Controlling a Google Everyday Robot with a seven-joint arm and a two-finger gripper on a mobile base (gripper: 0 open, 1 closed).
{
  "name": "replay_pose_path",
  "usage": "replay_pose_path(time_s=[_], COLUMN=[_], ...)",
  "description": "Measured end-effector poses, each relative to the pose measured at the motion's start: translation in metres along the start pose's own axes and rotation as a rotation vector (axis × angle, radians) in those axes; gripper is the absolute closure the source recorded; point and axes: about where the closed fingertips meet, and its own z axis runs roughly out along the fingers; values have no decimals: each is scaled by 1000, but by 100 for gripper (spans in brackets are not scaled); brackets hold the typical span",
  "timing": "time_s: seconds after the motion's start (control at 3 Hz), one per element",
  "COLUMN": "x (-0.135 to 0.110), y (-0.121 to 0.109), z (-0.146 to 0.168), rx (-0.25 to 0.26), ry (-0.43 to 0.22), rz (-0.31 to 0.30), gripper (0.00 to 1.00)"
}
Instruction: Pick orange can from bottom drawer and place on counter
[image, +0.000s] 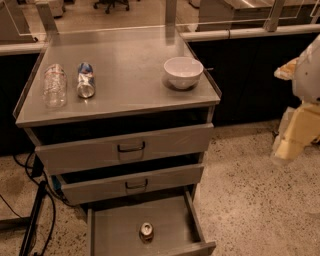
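The orange can (146, 231) stands upright on the bare floor of the open bottom drawer (112, 227), near its front, with its silver top showing. The counter (127, 75) is the steel top of the cabinet above. My gripper (287, 145) is the cream-coloured end of the arm at the right edge of the camera view. It hangs over the floor, well to the right of the cabinet and far from the can. It holds nothing that I can see.
On the counter lie a clear plastic bottle (54, 85) and a blue-and-silver can (86, 80) at the left, and a white bowl (183, 72) stands at the right. The two upper drawers (130, 147) are pulled slightly out. Black cables (35, 220) run down the cabinet's left side.
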Motion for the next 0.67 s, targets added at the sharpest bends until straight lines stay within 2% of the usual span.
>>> replay_pose_path(time_s=[0.33,0.67], x=[11,18], y=[22,45], z=[40,95], rx=[24,-10], ry=[10,20], rz=[34,53], gripper=[0,0])
